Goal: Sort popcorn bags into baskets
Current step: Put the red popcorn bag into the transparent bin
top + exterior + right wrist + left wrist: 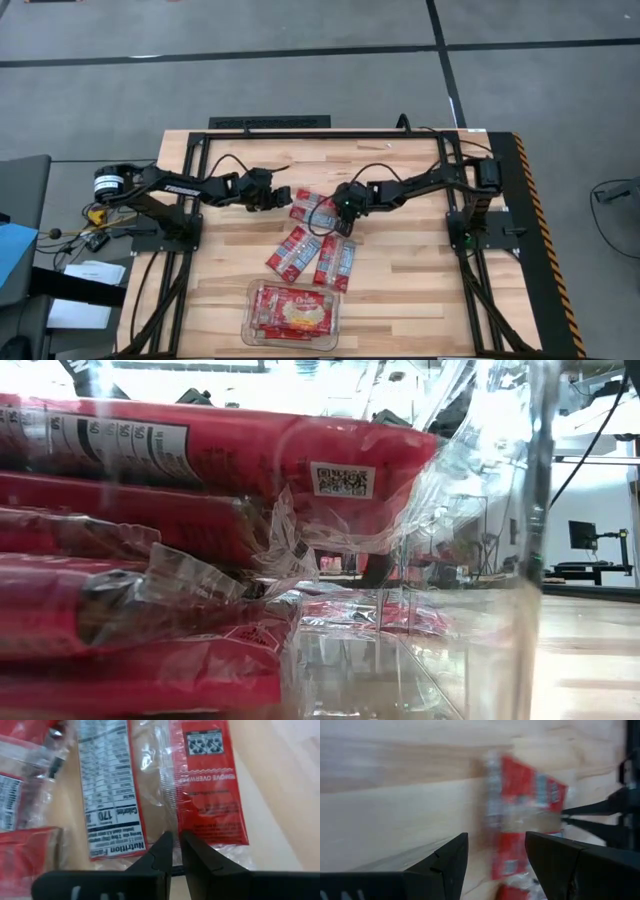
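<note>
Your right gripper (pixel 176 851) sits over the bag (pixel 312 209) at table centre, fingers pinched nearly shut on its clear seam. Your left gripper (pixel 496 865) waits just left of that bag, fingers apart, empty. Two bags (pixel 312 254) lie nearer; the tub (pixel 252 330) at the near edge holds several
</note>
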`<state>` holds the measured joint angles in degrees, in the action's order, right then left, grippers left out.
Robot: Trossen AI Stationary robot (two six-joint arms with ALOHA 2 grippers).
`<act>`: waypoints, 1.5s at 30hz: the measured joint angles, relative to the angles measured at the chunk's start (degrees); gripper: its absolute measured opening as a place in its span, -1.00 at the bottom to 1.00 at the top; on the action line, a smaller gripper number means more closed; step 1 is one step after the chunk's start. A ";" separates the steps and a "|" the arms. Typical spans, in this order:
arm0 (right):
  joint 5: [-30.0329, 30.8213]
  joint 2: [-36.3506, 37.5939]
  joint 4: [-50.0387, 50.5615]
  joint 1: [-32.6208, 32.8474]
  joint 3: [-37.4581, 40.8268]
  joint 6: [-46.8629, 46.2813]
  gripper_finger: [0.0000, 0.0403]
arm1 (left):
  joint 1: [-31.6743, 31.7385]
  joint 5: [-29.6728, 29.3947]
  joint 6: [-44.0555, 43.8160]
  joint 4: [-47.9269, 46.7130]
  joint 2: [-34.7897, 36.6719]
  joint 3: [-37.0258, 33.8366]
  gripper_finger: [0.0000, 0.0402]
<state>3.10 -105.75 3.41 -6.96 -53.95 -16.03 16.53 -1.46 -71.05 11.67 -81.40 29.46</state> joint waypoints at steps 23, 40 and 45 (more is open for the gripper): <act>-0.20 -0.99 0.67 -0.68 -0.02 2.58 -0.68 | 1.63 4.27 -3.41 19.21 -14.48 0.00 -0.08; -1.86 4.12 3.47 -0.57 0.30 3.06 -0.68 | 0.48 10.75 1.65 15.49 -15.93 5.26 -0.94; -1.82 16.00 8.60 -0.59 0.18 2.35 -0.68 | -1.78 13.04 3.10 15.59 -11.47 7.22 -0.98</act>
<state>1.28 -89.75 12.01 -7.55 -53.78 -13.68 14.75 11.59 -67.96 27.26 -92.88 36.69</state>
